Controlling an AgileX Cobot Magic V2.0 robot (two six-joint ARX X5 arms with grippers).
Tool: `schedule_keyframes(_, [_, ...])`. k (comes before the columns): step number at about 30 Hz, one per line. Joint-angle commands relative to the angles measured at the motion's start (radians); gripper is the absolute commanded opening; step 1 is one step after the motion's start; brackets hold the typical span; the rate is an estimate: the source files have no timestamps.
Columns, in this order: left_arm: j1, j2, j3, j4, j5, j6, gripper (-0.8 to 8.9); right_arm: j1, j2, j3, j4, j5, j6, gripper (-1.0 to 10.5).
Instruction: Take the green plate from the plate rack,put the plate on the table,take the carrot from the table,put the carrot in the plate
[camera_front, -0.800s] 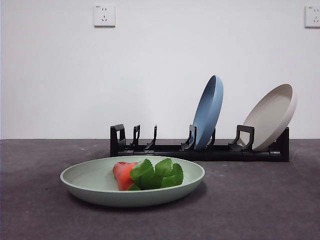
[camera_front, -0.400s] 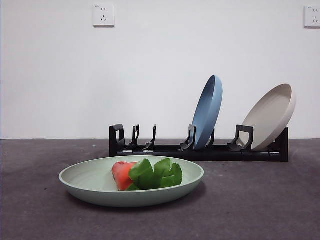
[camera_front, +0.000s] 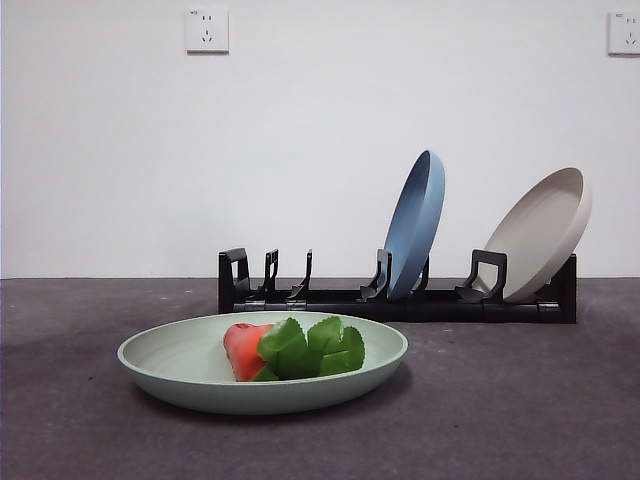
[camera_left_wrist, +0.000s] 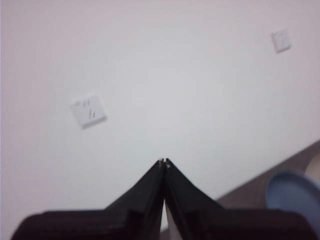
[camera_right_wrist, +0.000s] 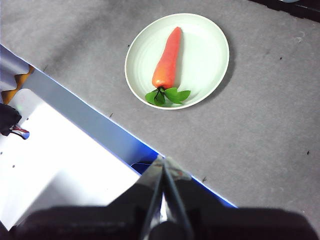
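The green plate (camera_front: 180, 362) lies flat on the dark grey table (camera_front: 520, 400) in front of the plate rack (camera_front: 330, 298). The carrot (camera_front: 246, 348) lies in the plate, its green leaves toward the camera. In the right wrist view the plate (camera_right_wrist: 205, 55) and the carrot (camera_right_wrist: 167, 59) show from high above. My right gripper (camera_right_wrist: 163, 159) is shut and empty, well above and away from the plate. My left gripper (camera_left_wrist: 164, 162) is shut and empty, raised and pointing at the white wall. Neither arm shows in the front view.
A blue plate (camera_front: 417, 225) and a beige plate (camera_front: 545, 232) stand in the rack's right slots; its left slots hold nothing. A white and blue panel (camera_right_wrist: 60, 165) lies along the table's edge under my right gripper. Wall sockets (camera_front: 207, 30) sit high on the wall.
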Motion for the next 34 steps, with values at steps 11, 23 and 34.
schedule_keyframes(11, [0.101, -0.332, -0.554, 0.051, -0.004, -0.048, -0.03, 0.002, -0.001, -0.003, 0.004, 0.003, -0.009, 0.0])
schedule_keyframes(23, [0.132, -0.523, -0.856, 0.052, -0.031, -0.104, -0.03, 0.002, -0.001, -0.003, 0.003, 0.003, -0.009, 0.0])
schedule_keyframes(34, [0.135, -0.59, -0.945, -0.003, -0.035, -0.161, -0.03, 0.002, -0.001, -0.003, 0.003, 0.003, -0.009, 0.0])
